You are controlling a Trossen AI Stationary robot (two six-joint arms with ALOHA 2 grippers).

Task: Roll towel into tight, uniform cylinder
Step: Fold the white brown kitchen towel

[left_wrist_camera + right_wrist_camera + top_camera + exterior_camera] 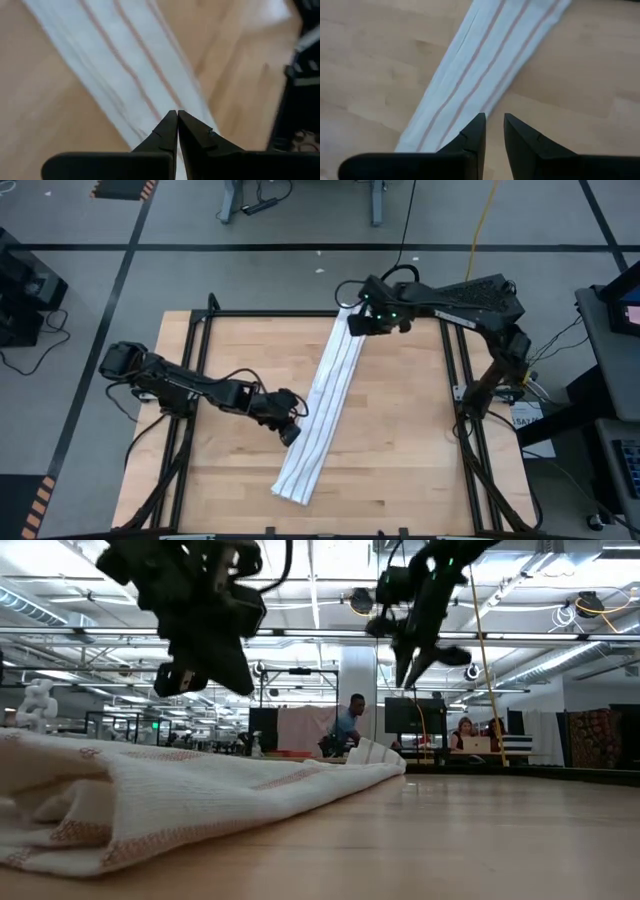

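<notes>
A: Right gripper (pixel 493 127)?
B: Hovers over the far end of the towel (pixel 322 402), fingers a narrow gap apart, nothing between them. Wrist view shows bare air between the tips, cloth below.

A: Left gripper (pixel 177 122)?
B: Pressed fully together, tips touching, empty. It sits just beside the towel's middle stretch, on the towel's left edge as seen from above. In the low view both grippers hang above the cloth, not touching it.

A: Towel itself?
B: Folded into a long narrow strip, lying flat on the wooden counter (pixel 400 440), running diagonally from the far edge near the right gripper down to the near edge. Thin pinstripes run along its length. The near end is bunched a little, with loose folds in the low view. No rolled part that I can see.

A: Anything else?
B: Black frame rails (pixel 195 360) flank the towel on both sides of the counter. People (pixel 345 725) in the room well beyond the towel, some seated.
</notes>
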